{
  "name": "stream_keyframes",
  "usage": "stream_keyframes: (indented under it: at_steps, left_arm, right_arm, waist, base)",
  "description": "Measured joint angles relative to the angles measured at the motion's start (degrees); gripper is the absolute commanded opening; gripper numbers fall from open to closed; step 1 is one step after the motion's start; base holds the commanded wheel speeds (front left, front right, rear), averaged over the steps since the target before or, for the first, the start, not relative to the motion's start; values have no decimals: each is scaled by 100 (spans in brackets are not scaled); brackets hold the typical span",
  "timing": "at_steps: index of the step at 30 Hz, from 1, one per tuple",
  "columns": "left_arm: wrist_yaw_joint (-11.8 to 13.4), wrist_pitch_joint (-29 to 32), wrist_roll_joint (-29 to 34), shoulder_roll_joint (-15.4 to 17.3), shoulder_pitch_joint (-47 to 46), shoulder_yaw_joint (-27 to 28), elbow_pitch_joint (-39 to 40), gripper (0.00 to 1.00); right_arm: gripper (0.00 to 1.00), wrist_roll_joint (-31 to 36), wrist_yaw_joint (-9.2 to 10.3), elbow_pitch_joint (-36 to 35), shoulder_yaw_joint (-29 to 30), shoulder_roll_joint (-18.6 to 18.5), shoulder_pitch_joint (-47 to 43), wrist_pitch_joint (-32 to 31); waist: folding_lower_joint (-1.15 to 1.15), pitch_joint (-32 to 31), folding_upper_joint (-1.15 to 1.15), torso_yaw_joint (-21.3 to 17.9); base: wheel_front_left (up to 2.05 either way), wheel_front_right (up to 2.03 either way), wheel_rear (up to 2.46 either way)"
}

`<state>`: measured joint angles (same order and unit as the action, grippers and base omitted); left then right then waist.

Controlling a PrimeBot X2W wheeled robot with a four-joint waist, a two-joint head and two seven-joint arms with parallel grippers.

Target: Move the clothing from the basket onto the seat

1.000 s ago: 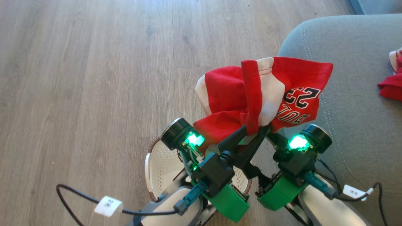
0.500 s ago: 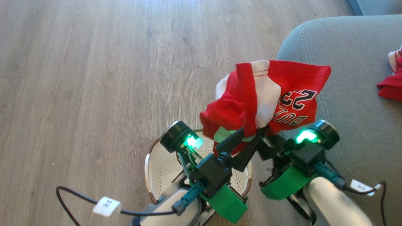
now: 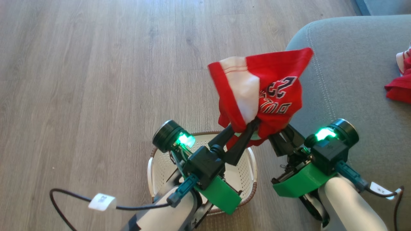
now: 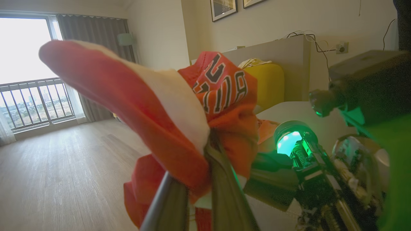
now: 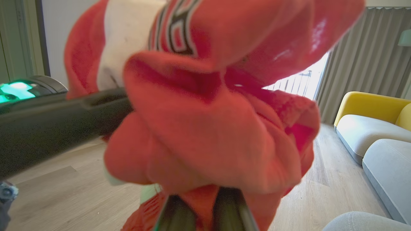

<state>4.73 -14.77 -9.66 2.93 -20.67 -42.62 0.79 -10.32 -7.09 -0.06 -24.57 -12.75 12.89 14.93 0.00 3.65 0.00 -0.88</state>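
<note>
A red piece of clothing (image 3: 273, 83) with white trim and black lettering hangs bunched in the air above the far right rim of the basket (image 3: 160, 170), at the seat's (image 3: 353, 80) left edge. My left gripper (image 3: 248, 123) is shut on its lower folds, and the left wrist view shows the cloth (image 4: 179, 106) pinched at the left gripper's (image 4: 208, 146) fingertips. From the right, my right gripper (image 3: 273, 134) reaches under the bundle. In the right wrist view the right gripper (image 5: 205, 192) is shut on red fabric (image 5: 205, 134). The white perforated basket interior shows no garment where visible.
Another red garment (image 3: 399, 86) lies on the seat at the far right. Wooden floor (image 3: 96, 80) spreads to the left and ahead. A black cable with a white tag (image 3: 102, 202) trails from my left arm. A yellow-backed sofa (image 5: 372, 115) stands further off.
My right gripper has closed on the garment. The bundle has bunched up tighter. My left arm has moved left and slightly forward, and more of the basket is uncovered.
</note>
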Motion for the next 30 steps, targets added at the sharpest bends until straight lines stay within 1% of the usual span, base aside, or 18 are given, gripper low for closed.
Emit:
stream_keyframes:
  at_steps: [8,11,17,18,19,20,21,26,30]
  left_arm:
    - [5,0,10,-1,98,12,-504,0]
    - [-30,0,-1,-1,98,-27,-750,0]
    - [-59,0,-51,-1,97,-105,-855,0]
    - [-59,0,-51,-1,97,-111,-861,9]
    - [-58,0,-51,-1,97,-112,-868,44]
    - [-52,0,-51,-1,97,-111,-880,78]
    - [-49,0,-51,-1,97,-110,-915,100]
    - [-41,2,-51,1,98,-107,-981,100]
    - [1,2,-51,0,98,-96,-1087,100]
  right_arm:
    - [0,-87,0,-24,96,31,-81,-5]
    - [0,-87,0,-33,143,57,-81,-5]
    - [0,-87,0,-42,176,83,-82,-5]
    - [0,-87,0,-42,177,88,-82,-5]
    - [0,-88,0,-42,177,92,-82,-5]
    - [0,-88,0,-43,179,101,-82,-5]
    - [0,-88,0,-47,185,114,-82,-5]
    - [0,-118,0,-67,203,146,-81,-5]
    - [0,-144,0,-99,441,187,-81,-5]
  waist:
    - [0,7,0,-15]
    - [0,26,0,-14]
    - [0,25,0,-4]
    - [0,23,0,-4]
    - [0,21,0,-5]
    - [0,19,0,-5]
    - [0,15,0,-7]
    - [0,15,0,-19]
    - [0,32,0,-41]
  base:
    - [0,0,0]
    - [0,0,0]
    - [0,0,0]
    - [0,0,0]
    - [0,0,0]
    - [0,0,0]
    - [0,0,0]
    - [0,0,0]
    - [0,0,0]
